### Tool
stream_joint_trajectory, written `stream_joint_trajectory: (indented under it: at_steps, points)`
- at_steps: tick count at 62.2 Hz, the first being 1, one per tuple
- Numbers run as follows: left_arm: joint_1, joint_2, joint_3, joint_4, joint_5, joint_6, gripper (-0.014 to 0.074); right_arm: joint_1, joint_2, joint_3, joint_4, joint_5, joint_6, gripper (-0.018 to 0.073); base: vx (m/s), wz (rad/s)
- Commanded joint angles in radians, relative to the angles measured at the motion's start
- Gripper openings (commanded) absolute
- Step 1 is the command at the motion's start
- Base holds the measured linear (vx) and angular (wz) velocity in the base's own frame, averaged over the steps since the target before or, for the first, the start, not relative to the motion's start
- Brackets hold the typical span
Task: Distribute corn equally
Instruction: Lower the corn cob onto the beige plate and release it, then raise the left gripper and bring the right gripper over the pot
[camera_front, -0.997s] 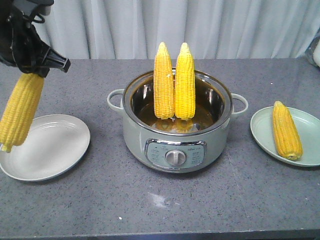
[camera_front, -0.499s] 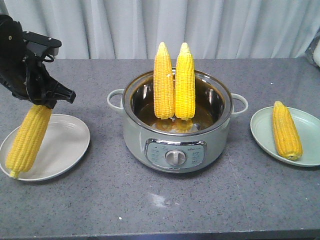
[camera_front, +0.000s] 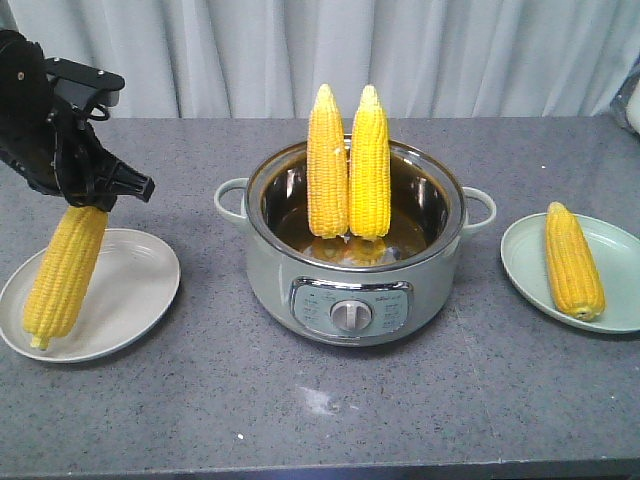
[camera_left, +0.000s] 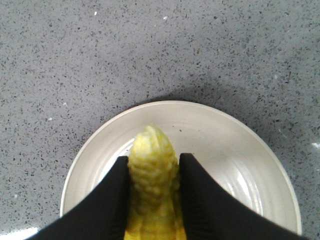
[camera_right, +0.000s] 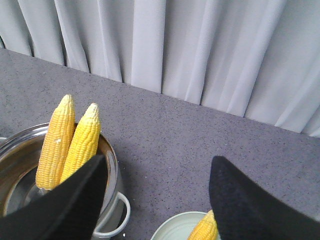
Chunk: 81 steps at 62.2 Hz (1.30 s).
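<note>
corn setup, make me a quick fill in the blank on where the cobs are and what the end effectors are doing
1. The pot holds ___ upright cobs.
2. The left end effector is shut on a tilted cob over the plate on the robot's ___ side.
3. The right end effector is ___ and holds nothing.
4. The pale green plate carries ___ lying cob.
Missing words: two; left; open; one.

The left gripper (camera_front: 86, 203), clamped on a cob (camera_front: 62, 275), sits lower and further right than a second ago, when it was in the upper left corner. The cob, which then dangled past the left edge of the plate (camera_front: 130, 285), now hangs over the plate's left part. Its tip is slightly further right than half a second ago.
</note>
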<state>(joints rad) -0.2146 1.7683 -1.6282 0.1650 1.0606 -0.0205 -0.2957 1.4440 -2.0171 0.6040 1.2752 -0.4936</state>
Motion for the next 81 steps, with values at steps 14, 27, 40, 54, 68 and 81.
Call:
stream_joint_trajectory:
  at_steps: [14,27,40,54,68,81]
  points:
    - [0.002,-0.047,-0.023,0.002,-0.035,-0.006,0.0149,-0.005,-0.019,-0.024,0.026,0.015,-0.002,0.0435,0.00,0.00]
    - [0.002,-0.047,-0.023,0.002,-0.022,-0.006,0.0297,-0.005,-0.019,-0.024,0.026,0.015,-0.002,0.0435,0.00,0.00]
    - [0.002,-0.047,-0.023,0.002,-0.014,-0.008,0.0414,-0.005,-0.019,-0.024,0.026,0.015,-0.002,0.0435,0.00,0.00]
    - [0.002,-0.047,-0.023,0.002,0.010,-0.008,0.0418,-0.005,-0.019,-0.024,0.026,0.015,-0.002,0.0435,0.00,0.00]
    - [0.002,-0.065,-0.026,-0.063,0.017,-0.015,0.0417,-0.005,-0.019,-0.024,0.026,0.013,-0.002,0.0435,0.00,0.00]
    - [0.002,-0.131,-0.026,-0.158,-0.023,-0.009,0.0417,-0.005,-0.019,-0.024,0.027,0.009,-0.007,0.0435,0.00,0.00]
